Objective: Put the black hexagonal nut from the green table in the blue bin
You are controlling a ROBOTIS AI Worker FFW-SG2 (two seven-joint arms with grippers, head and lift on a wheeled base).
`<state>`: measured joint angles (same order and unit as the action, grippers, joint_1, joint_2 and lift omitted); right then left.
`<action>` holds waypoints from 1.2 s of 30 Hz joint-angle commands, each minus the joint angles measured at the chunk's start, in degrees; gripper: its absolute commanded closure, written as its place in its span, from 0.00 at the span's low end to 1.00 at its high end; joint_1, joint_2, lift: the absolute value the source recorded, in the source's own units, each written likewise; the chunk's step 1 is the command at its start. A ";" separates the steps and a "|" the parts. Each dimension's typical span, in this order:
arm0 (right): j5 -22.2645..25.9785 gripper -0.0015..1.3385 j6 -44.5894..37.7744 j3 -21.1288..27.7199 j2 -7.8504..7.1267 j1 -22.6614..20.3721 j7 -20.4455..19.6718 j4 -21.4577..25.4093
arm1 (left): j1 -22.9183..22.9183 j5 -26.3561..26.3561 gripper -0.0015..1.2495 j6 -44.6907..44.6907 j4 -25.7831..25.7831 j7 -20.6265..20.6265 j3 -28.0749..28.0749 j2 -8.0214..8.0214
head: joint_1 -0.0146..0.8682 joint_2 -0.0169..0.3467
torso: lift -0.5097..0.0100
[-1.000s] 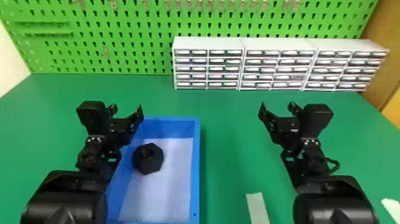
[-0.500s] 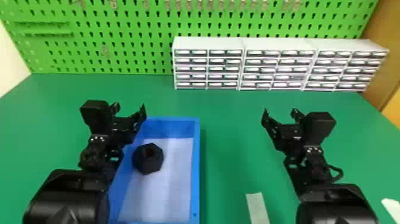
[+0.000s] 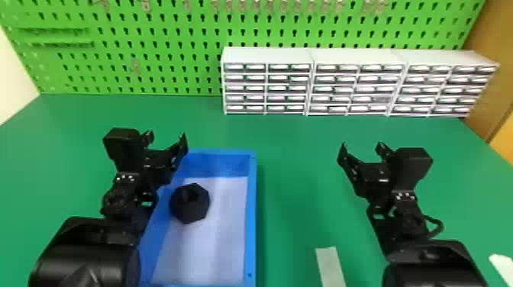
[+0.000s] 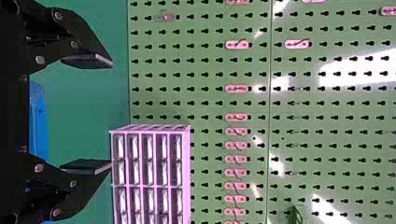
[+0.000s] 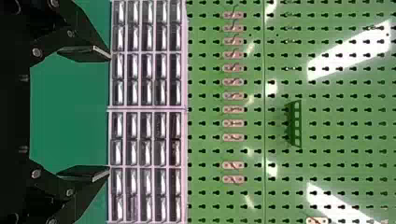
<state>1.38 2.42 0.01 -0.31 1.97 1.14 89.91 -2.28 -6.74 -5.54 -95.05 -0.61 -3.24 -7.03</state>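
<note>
Lying in the bin [image 3: 250, 229], the nut [image 3: 194, 213] is left of the middle, near the left wall; I cannot tell whether it touches that wall. It is black and six-sided, with its hole showing. The bin is blue with a pale floor and sits on the left part of the green table [image 3: 290, 171].

The left gripper [image 3: 167, 137] is by the bin's far left corner, released, its fingers spread wide; the left wrist view shows its flat pads [image 4: 86, 59] well apart. The right gripper [image 3: 362, 145] is over the table, right of the bin and well apart from it, also released, its pads [image 5: 84, 53] wide apart.

Along the far side stand three white drawer units [image 3: 267, 57], side by side, from the middle to the right. Their drawer fronts carry pale patches, too blurred to tell whether they are labels. Behind them rises a green pegboard [image 3: 160, 70] with small hooks [image 4: 237, 45] on it. Near the front, between the bin and the right arm, a pale strip [image 3: 330, 267] lies on the table; a white piece [image 3: 502, 267] is at the near right.
</note>
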 commanded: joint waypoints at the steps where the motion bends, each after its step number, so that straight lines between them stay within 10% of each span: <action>1: 0.12 0.31 0.04 0.43 0.04 -0.21 0.00 0.09 | 0.09 0.06 0.39 0.00 -0.05 -0.01 0.07 0.00 | 0.79 0.19 | 0.80; 36: 0.47 0.31 -0.66 -0.01 -0.22 0.06 0.00 0.17 | -0.09 0.24 0.39 -0.44 -0.05 0.08 -0.36 0.00 | 0.79 0.19 | 0.80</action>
<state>1.81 1.83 0.03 -0.54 2.08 1.14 90.09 -2.37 -6.50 -5.97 -95.10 -0.53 -3.60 -7.03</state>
